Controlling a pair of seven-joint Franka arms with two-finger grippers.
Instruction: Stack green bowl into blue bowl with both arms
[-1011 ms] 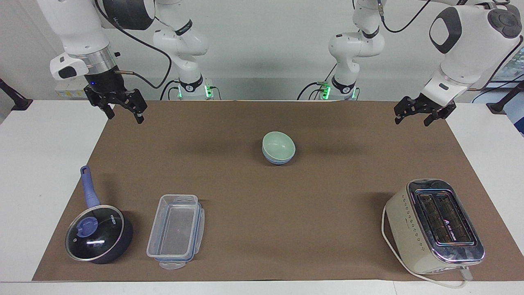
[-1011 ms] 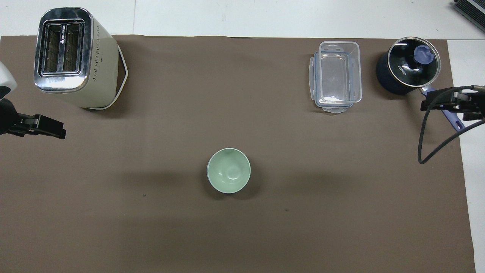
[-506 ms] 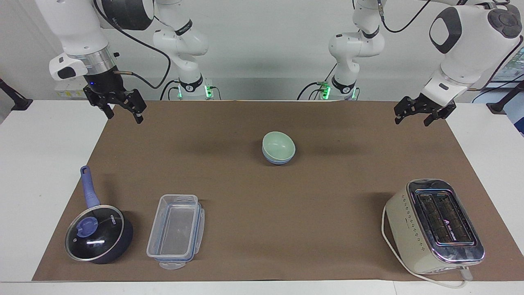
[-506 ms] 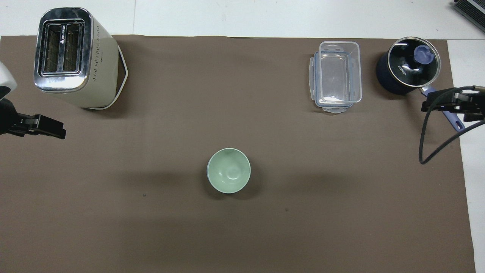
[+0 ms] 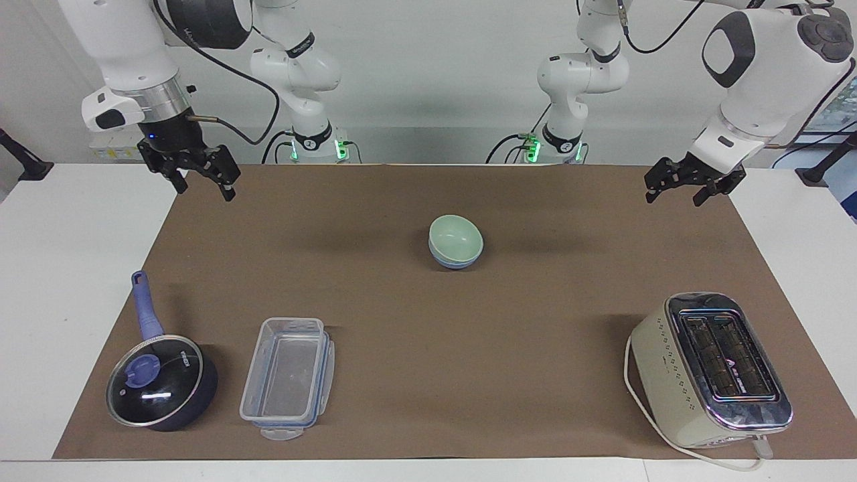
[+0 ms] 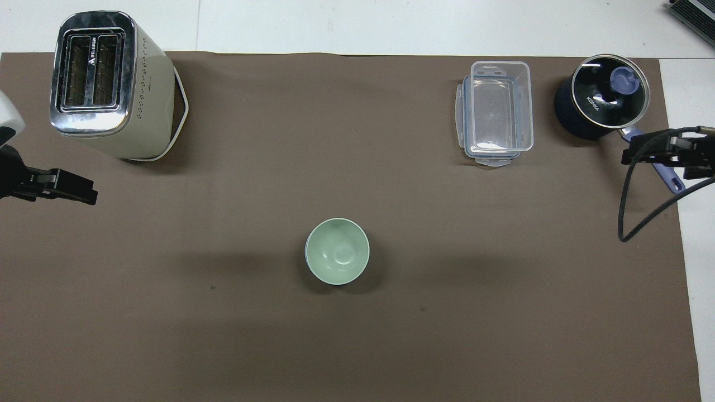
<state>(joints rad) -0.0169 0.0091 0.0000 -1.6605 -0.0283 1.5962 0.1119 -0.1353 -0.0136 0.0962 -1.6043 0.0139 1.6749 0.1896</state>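
The green bowl (image 5: 456, 237) sits nested inside the blue bowl (image 5: 454, 260), a little above the middle of the facing frame on the brown mat (image 5: 428, 375) that covers the surface. Only a thin band of blue shows under the green rim in that view; from overhead the green bowl (image 6: 337, 251) hides almost all of the blue one. Judged from how they lie, the stack is already made.

The right hand (image 5: 199, 175) hangs in the upper left of the facing frame, over the mat's corner, fingers spread and pinching nothing. The left hand (image 5: 684, 185) hangs in the upper right, over the opposite corner, also spread and empty. Both are raised off the surface and well apart from the bowls.

The stacked pair lies roughly midway between the two hands, so neither arm is clearly closer. Round bowls have no long axis, so no approach direction is favoured. No further move on the bowls seems called for; the left arm is still, the right is starting to move.

Elsewhere on the mat: a lidded saucepan (image 5: 161, 381) in the lower left of the facing frame, a clear plastic container (image 5: 288, 378) just beside it, and a toaster (image 5: 713, 371) in the lower right. None is near the bowls.
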